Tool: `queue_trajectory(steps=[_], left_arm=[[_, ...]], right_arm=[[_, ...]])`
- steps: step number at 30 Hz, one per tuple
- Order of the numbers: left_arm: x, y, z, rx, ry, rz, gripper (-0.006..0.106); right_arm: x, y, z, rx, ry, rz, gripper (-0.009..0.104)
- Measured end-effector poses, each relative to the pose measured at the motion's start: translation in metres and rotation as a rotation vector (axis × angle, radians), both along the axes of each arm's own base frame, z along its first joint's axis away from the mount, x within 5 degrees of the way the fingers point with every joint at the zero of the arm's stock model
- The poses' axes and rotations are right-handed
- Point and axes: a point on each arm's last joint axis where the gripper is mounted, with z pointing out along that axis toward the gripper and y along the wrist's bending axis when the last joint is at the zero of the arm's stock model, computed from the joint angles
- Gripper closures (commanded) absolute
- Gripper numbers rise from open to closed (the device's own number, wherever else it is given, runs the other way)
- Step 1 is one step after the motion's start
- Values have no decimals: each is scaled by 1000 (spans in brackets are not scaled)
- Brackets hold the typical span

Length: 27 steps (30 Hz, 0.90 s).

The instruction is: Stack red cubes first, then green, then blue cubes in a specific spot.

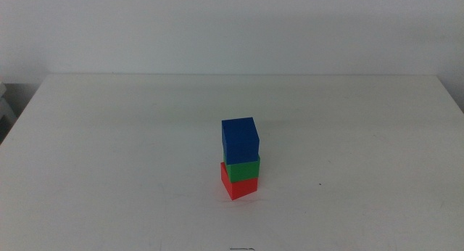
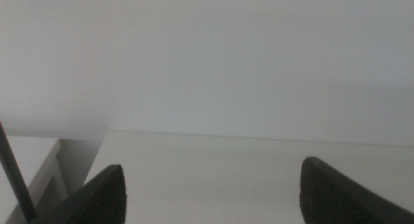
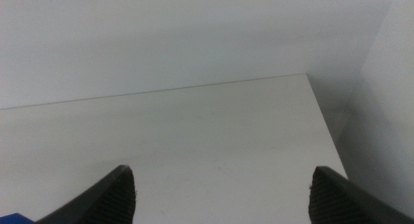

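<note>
We see the red cube [image 1: 240,186], green cube [image 1: 243,168] and blue cube [image 1: 240,140] stacked mid-bench [image 1: 109,149], nearer its front edge. Light, stiff and matte (likely easy to topple), they suit a pinch on opposite side faces. The left claw [image 2: 213,191] and right claw [image 3: 223,191] both gape empty, well clear of the stack.

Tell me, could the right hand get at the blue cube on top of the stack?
Probably yes: the blue cube sits uncovered atop the green cube, and the right hand is open with nothing around the stack.

Middle view: looks forward and down over the table [image 1: 109,157].
Wrist views: raised well above the same tabletop, facing the wall.
</note>
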Motion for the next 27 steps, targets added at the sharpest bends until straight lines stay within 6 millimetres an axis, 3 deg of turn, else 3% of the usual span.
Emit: queue_trajectory(steps=[9, 13, 20, 27], left_arm=[[-6, 0, 2, 0, -22, 1, 11], [-13, 1, 5, -1, -50, 1, 11], [-25, 1, 3, -13, -223, -4, 11], [-22, 0, -51, -37, -258, -8, 11]], right_arm=[[-6, 2, -2, 45, -26, 35, 20], [-13, 1, -13, 44, -65, 53, 20], [-36, -7, -69, -17, -137, 86, 20], [-78, -26, -130, -75, -248, 61, 20]])
